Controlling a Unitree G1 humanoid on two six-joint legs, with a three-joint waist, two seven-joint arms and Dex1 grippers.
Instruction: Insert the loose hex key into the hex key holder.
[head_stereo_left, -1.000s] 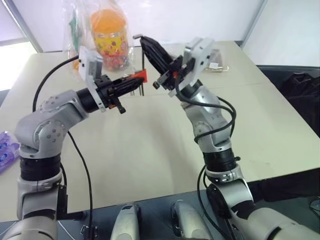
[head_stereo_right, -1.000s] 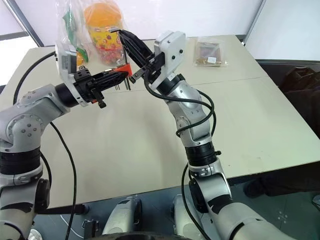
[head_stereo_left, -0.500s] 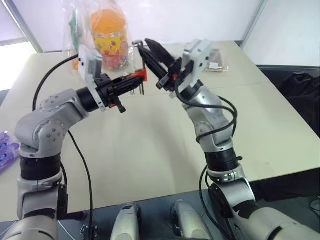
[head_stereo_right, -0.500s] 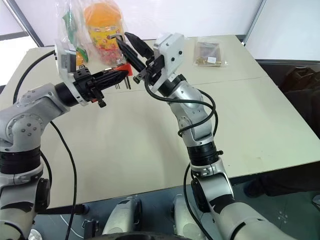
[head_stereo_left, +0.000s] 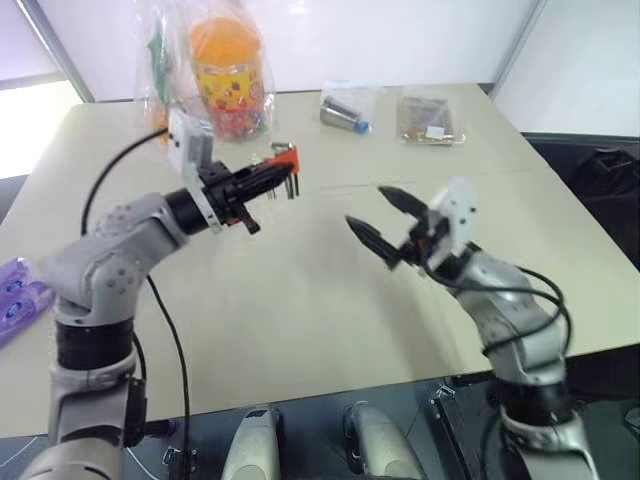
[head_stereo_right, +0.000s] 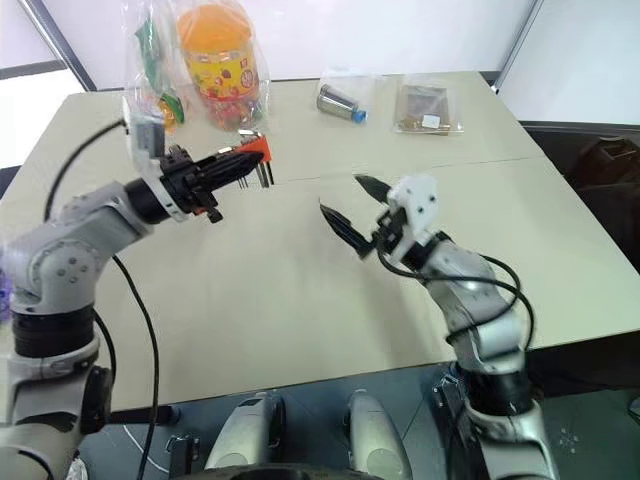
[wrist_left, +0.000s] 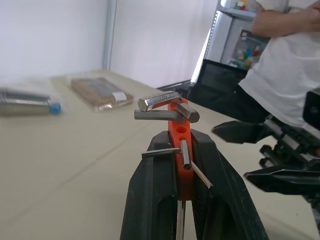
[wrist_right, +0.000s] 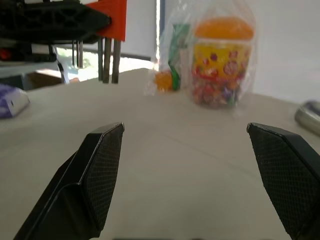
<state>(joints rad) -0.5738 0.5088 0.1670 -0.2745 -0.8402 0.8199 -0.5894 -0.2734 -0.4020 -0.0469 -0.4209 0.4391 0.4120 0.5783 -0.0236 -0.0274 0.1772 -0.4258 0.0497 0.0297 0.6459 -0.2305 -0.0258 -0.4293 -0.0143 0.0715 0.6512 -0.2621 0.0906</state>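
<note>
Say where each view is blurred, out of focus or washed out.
Left eye view: the arms are motion-smeared, the right one most; the back wall is washed out. Left wrist view: the holder and left tool are sharp, while the table and person go soft. Right wrist view: the right tool fingers are crisp; the jar is soft against a white wall.

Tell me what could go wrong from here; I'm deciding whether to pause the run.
The hex key holder hangs above the table, pinched only between the left gripper's fingers; a slip would drop it. Its keys splay at odd angles, so one may be poorly seated. The right gripper is open and empty nearby.
</note>
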